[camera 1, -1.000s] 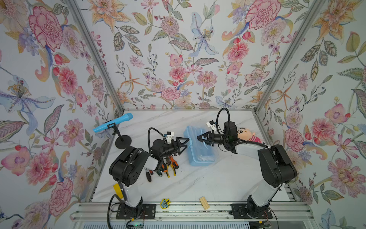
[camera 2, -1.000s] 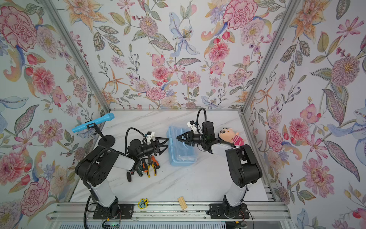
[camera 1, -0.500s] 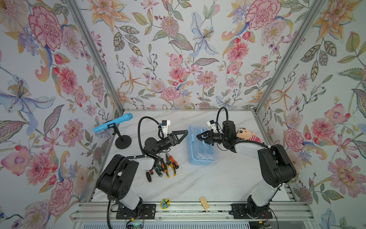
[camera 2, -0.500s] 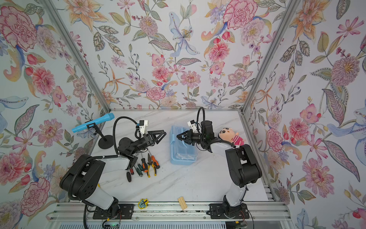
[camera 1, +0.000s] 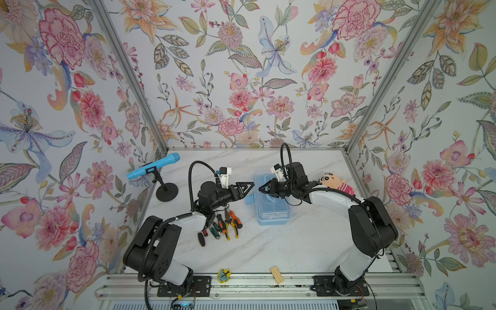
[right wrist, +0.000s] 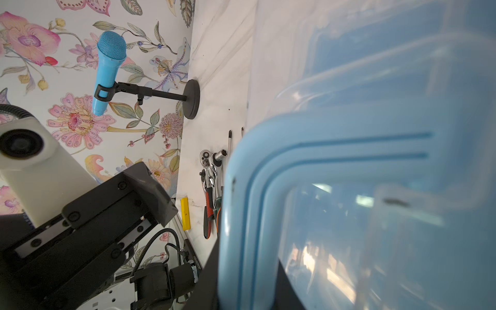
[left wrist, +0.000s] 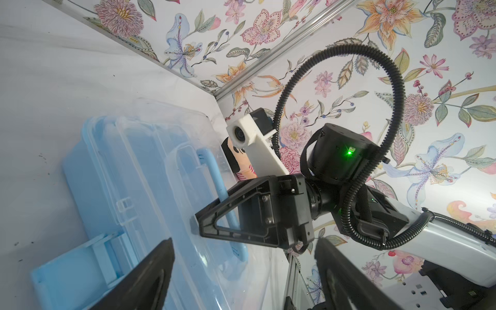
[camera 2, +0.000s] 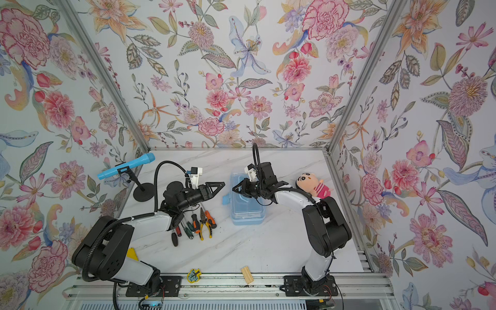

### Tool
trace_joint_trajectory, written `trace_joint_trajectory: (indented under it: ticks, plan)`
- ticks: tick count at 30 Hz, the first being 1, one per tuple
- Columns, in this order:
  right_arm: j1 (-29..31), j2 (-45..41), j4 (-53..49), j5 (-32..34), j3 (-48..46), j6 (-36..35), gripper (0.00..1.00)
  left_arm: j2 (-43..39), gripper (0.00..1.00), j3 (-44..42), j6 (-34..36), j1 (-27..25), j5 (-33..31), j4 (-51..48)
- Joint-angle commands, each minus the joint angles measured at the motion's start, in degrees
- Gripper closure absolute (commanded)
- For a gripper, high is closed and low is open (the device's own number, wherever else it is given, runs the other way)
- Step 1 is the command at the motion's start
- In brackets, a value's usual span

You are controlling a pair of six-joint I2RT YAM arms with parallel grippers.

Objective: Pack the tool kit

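The right hand [camera 1: 261, 188] looks pinched on the blue handle [left wrist: 208, 166] of the see-through plastic box [camera 1: 273, 214], maybe to steady it; the empty left hand [camera 1: 249, 187] hovers beside it, fingers [left wrist: 150, 268] wide apart.

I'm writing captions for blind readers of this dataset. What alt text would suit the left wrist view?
The right gripper grips the blue handle on the clear lid of a light blue tool box on a white table. The open fingers of the left gripper frame the foreground; a plush doll peeks out behind the box.
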Motion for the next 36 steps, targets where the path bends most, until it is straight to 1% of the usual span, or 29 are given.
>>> trace_joint_trajectory:
  ticks: [1,2,4,7,10,13,14,17,19,23,26,36]
  plan:
    - [-2.39,0.20,4.87,-4.41,-5.77,-1.52,1.00,-1.05,0.14,1.84,4.13,0.28,-1.16,-3.44]
    - [-2.94,-0.61,7.95,-6.71,-6.66,0.99,1.00,-0.96,0.14,1.90,4.17,0.13,-1.18,-3.41]
    - [-4.40,-2.13,17.46,-12.19,-8.91,8.01,1.00,-0.35,0.13,2.32,4.34,-0.22,-1.09,-3.38]
    - [-6.02,-3.41,30.73,-17.17,-11.57,17.89,1.00,0.79,0.10,3.02,4.77,-1.30,-1.15,-3.41]
    - [-7.28,-3.66,41.46,-20.21,-13.60,25.97,1.00,2.24,0.08,3.80,5.21,-2.49,-1.42,-3.81]
    - [-8.07,-3.50,49.75,-21.57,-15.33,32.35,1.00,2.91,0.09,4.41,5.79,-3.18,-2.09,-5.56]
    - [-8.18,-3.71,50.94,-21.60,-15.64,33.27,1.00,4.65,0.09,4.55,6.13,-3.35,-2.44,-6.46]
    - [-8.50,-4.32,52.80,-22.26,-16.07,34.74,1.00,5.43,0.11,4.62,8.15,-3.33,-4.88,-11.52]
    - [-8.90,-4.77,53.60,-22.62,-16.29,35.56,1.00,5.70,0.12,4.97,10.55,-3.38,-7.25,-16.57]
    - [-9.82,-5.52,51.87,-23.18,-16.41,34.60,1.00,6.44,0.14,6.09,14.17,-3.41,-11.52,-23.63]
    - [-10.10,-5.58,51.40,-23.44,-16.33,34.20,1.00,7.98,0.15,7.05,15.17,-3.41,-12.83,-25.72]
    - [-10.14,-5.86,50.72,-23.53,-16.73,32.72,1.00,12.37,0.21,8.48,16.04,-3.48,-14.01,-26.01]
